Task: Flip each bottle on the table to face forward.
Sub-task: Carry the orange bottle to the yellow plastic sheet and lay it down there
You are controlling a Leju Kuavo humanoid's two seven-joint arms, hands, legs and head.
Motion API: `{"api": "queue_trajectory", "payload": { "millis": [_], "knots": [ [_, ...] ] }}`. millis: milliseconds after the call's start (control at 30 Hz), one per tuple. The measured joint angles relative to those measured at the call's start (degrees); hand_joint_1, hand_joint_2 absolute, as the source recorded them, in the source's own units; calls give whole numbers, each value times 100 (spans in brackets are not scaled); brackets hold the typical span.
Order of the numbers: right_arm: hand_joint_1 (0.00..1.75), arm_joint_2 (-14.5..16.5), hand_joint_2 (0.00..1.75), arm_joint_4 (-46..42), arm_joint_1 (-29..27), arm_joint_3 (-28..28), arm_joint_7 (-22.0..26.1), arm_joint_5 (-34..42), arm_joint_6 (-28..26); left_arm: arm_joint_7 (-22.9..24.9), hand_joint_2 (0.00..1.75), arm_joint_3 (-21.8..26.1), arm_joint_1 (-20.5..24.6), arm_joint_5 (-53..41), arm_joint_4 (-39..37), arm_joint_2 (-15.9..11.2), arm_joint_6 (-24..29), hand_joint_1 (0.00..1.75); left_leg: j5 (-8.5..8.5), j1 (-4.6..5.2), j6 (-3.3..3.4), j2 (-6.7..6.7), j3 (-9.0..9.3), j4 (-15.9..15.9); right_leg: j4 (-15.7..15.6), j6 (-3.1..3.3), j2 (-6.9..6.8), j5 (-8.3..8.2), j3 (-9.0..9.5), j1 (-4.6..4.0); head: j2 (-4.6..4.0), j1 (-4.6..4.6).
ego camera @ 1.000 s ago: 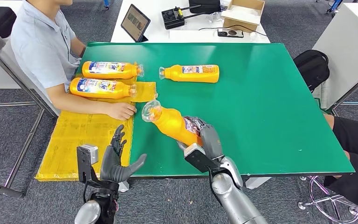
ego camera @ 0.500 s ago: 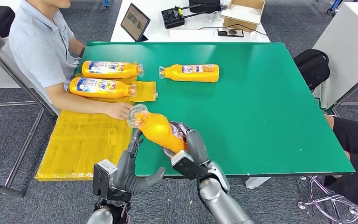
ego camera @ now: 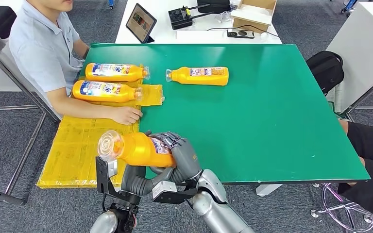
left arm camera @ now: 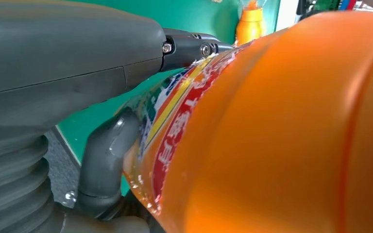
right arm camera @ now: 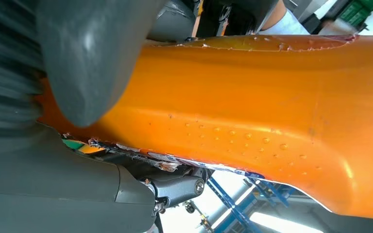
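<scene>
- The green tabletop (ego camera: 272, 107) takes up most of the head view, with a yellow mat (ego camera: 82, 145) spread along its left side and hanging past the lower-left edge.
- A person in a light blue shirt (ego camera: 41, 48) sits at the upper left, one hand (ego camera: 126, 115) resting on the mat.
- The held orange bottle (ego camera: 136, 148) is up off the tabletop at the lower centre-left of the frame, lying roughly sideways with its clear cap end pointing left, over the mat's near edge.
- The right robot hand (ego camera: 177, 153) is wrapped around the bottle's label end, fingers curled over the top, so it's grasping that bottle.
- The left robot hand (ego camera: 138, 177) sits right under the bottle; its wrist view shows the thumb (left arm camera: 108, 155) and a dark finger pressed against the label, so it's gripping the same bottle too.
- Two more bottles lie side by side on the mat at the upper left (ego camera: 114, 72) (ego camera: 106, 91), caps pointing right.
- A fourth bottle (ego camera: 198, 75) lies on the bare green at upper centre, cap pointing left.
</scene>
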State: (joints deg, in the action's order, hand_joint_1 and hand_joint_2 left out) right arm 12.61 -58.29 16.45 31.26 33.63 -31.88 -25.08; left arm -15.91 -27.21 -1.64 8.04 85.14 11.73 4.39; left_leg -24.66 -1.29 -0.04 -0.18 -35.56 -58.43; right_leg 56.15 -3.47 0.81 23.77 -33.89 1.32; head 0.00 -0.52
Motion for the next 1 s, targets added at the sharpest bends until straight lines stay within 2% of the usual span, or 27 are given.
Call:
{"api": "queue_trajectory", "payload": {
  "millis": [400, 633, 800, 967, 1000],
  "knots": [
    [175, -4, 175, 19, -1, 74, 42, 128, -49, 1, 175, -7, 30, 198, -33, 1, -48, 0, 0, 0, 0, 0, 0, 0, 0, 0, 0, 0, 0, 0, 0, 1],
    [175, -2, 175, 23, -14, 320, 225, 509, 128, -478, 175, 13, 62, 774, 140, 1, 8, 0, 0, 0, 0, 0, 0, 0, 0, 0, 0, 0, -2, 0, 0, 3],
    [175, 5, 175, 70, -36, 435, 288, 763, 152, -583, 175, 47, -10, 1232, 403, -2, -2, 0, 0, 0, 0, 1, -1, 0, -1, 0, 0, 1, -4, 0, 0, 1],
    [175, 11, 175, 103, -88, 431, 339, 996, 293, -582, 175, 55, -63, 1305, 484, -32, -116, 0, 0, 0, 0, 1, -1, 0, -1, 0, 1, 0, -5, 0, 0, 1],
    [175, 13, 175, 103, -102, 425, 341, 1024, 326, -580, 175, 55, -72, 1295, 484, -41, -132, 40, 0, 0, 0, 1, -1, 0, -1, 0, 1, 0, -5, 0, 0, 1]
  ]
}}
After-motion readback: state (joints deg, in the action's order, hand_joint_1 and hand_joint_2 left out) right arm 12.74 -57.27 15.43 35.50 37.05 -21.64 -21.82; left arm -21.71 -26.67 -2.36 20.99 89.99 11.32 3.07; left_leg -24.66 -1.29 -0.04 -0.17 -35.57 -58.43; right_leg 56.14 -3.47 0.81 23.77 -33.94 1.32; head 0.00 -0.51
